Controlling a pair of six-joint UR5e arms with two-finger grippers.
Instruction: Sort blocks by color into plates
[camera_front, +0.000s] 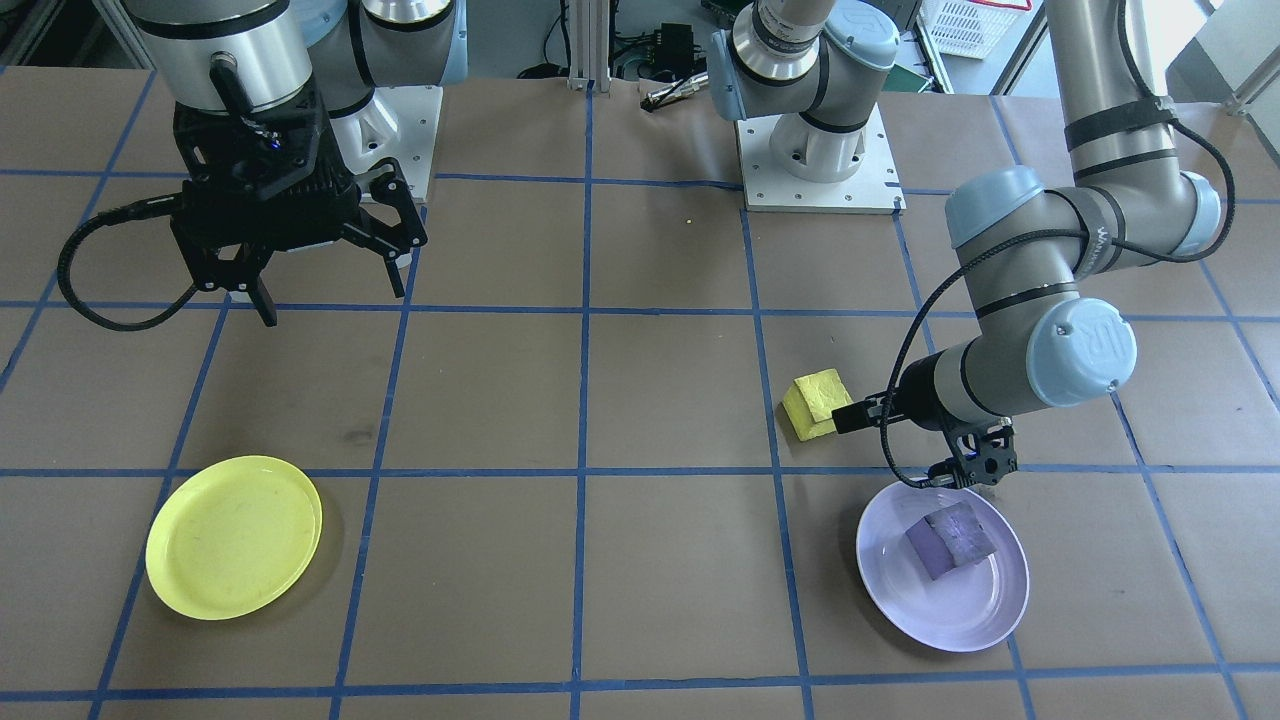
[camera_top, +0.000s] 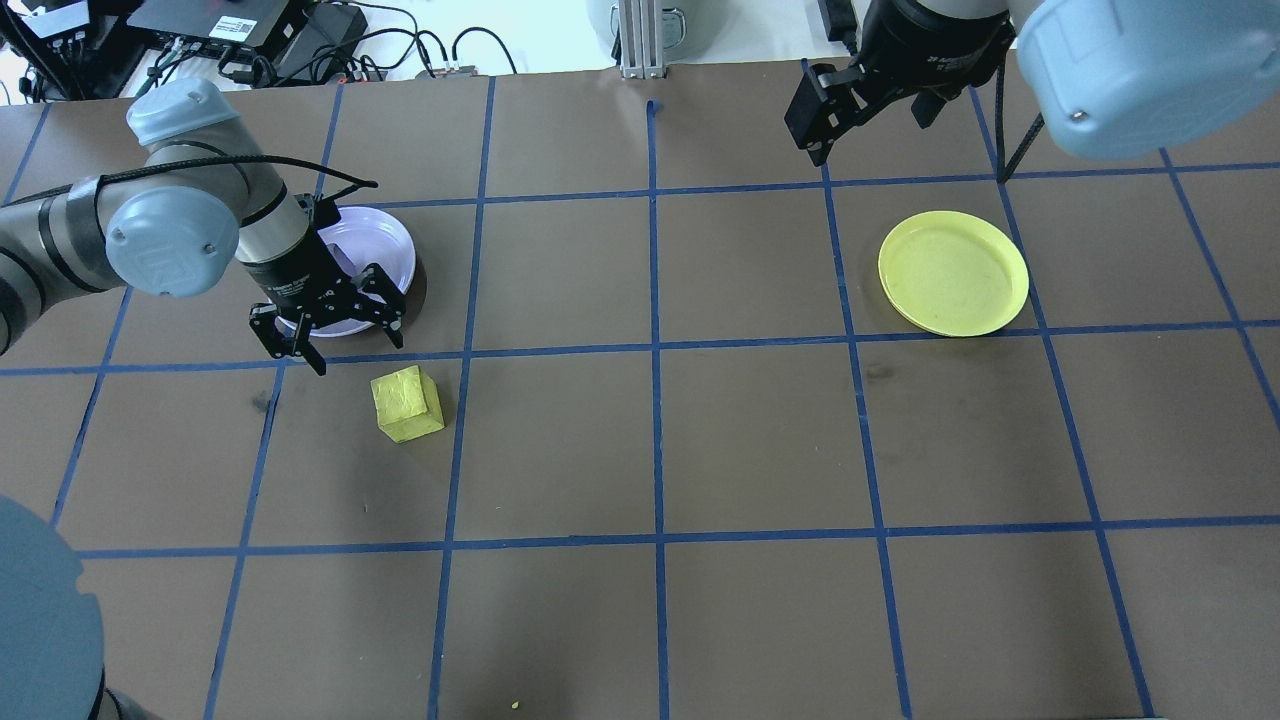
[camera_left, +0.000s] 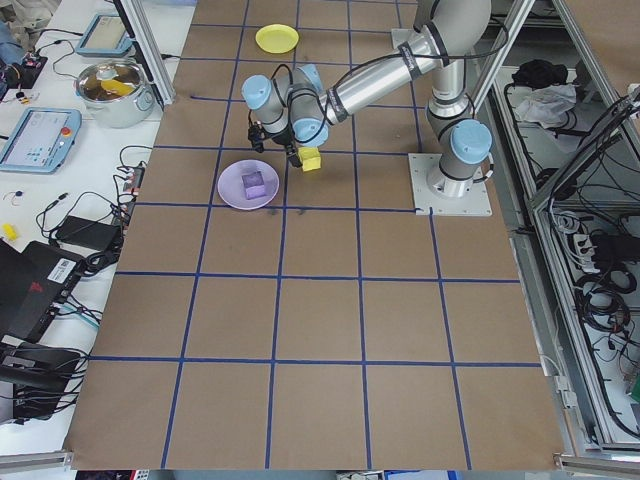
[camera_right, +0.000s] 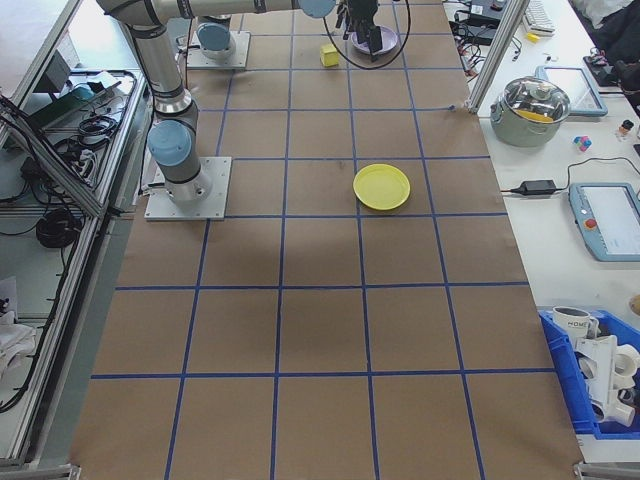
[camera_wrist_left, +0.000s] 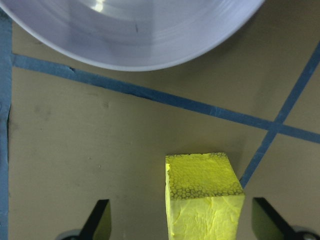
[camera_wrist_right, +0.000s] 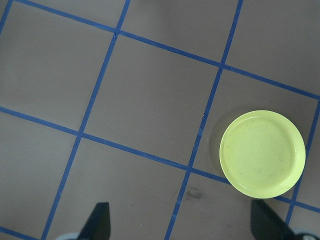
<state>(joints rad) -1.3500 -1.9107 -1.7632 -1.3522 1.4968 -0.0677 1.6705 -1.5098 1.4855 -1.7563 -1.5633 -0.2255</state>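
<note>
1. Covering the whole table (camera_top: 640, 450) is brown paper ruled into large squares by blue tape (camera_top: 655, 345).
2. Beyond the table's far edge lie cables and electronics; side benches hold a steel pot (camera_right: 538, 106) and tablets.
3. On the left, the lavender plate (camera_front: 942, 570) holds the purple block (camera_front: 951, 541).
4. The yellow block (camera_top: 406, 403) sits on bare paper just near of that plate, not touching it.
5. The left gripper (camera_top: 330, 335) hangs near the yellow block, fingers apart and holding nothing.
6. The yellow plate (camera_top: 953, 273) lies well apart on the right.
7. The right gripper (camera_front: 320, 280) is raised at the far right, fingers spread and holding nothing.
</note>
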